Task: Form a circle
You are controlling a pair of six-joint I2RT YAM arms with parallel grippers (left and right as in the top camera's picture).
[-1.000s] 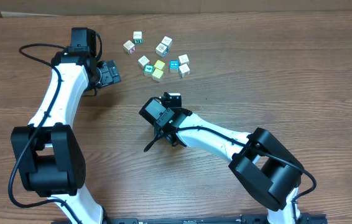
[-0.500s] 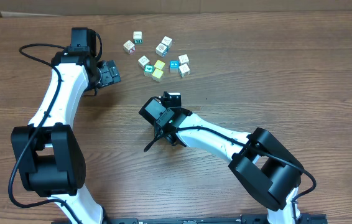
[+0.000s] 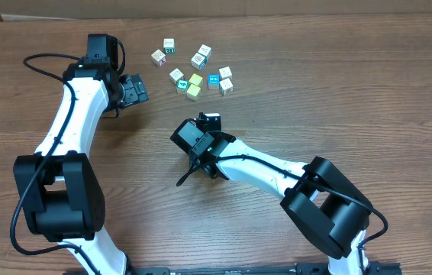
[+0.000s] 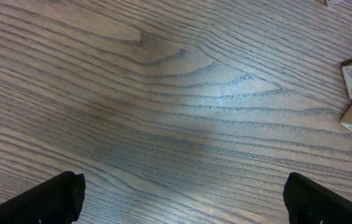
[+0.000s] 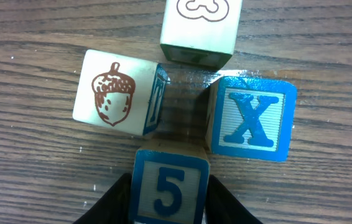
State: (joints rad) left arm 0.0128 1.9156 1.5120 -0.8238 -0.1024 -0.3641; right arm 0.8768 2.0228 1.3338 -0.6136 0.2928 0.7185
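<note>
Robotics lab bench, wood-grain table [image 3: 369, 99], two cabled robot arms [image 3: 258, 169], toy blocks [image 3: 195, 79]

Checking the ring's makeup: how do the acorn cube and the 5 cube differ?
The acorn cube shows a brown picture on white; the 5 cube shows a blue numeral in a blue frame. The acorn cube lies free; the 5 cube sits between the fingers of the right gripper. Both are like-sized cubes.

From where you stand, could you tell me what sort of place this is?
Probably a robotics lab: left arm and right arm over a wooden table, toy picture cubes, including the blue 5 cube, as props.
</note>
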